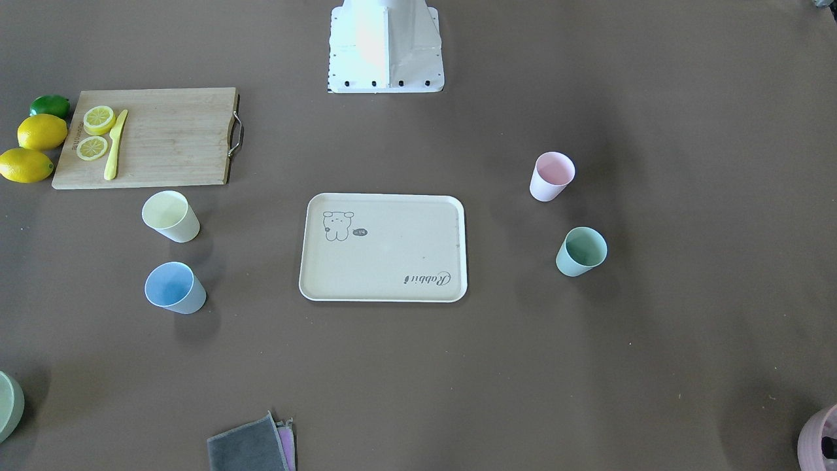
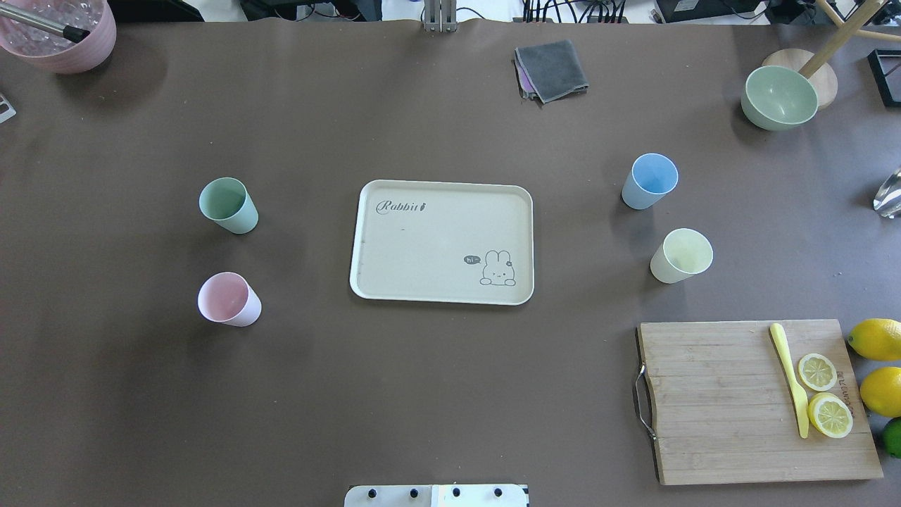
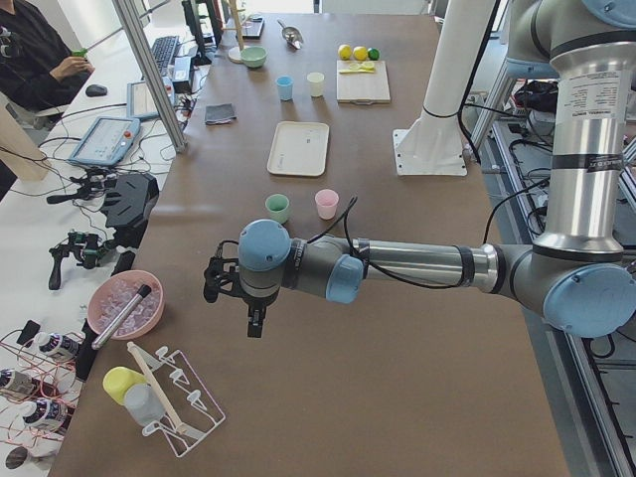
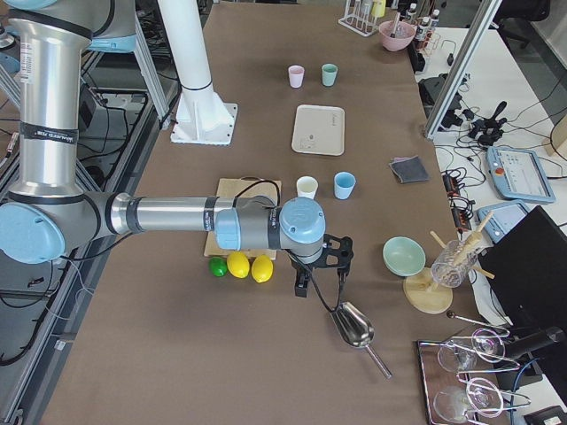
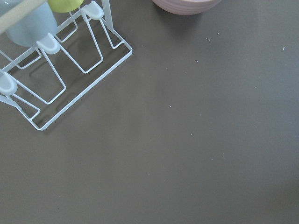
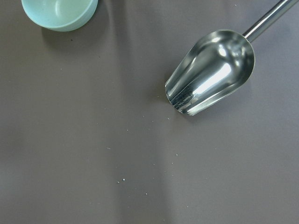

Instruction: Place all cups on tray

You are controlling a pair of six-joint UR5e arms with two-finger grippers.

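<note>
The cream tray [image 2: 422,246] lies at the table's middle with nothing on it. Four cups stand upright on the table around it. On the robot's left are the mint green cup [image 2: 227,204] and the pink cup [image 2: 229,299]. On its right are the light blue cup [image 2: 651,179] and the pale yellow cup [image 2: 681,255]. My left gripper [image 3: 254,323] hangs far off at the table's left end, near a pink container. My right gripper [image 4: 301,285] hangs at the right end, over a metal scoop. Both are open.
A wooden cutting board [image 2: 746,401] with lemon slices and a yellow knife lies at the near right, lemons [image 2: 876,338] beside it. A pale green bowl [image 2: 779,97], a grey cloth [image 2: 552,69] and a pink container [image 2: 60,35] sit at the far edge. A wire rack [image 5: 56,60] and a scoop [image 6: 210,70] lie under the wrists.
</note>
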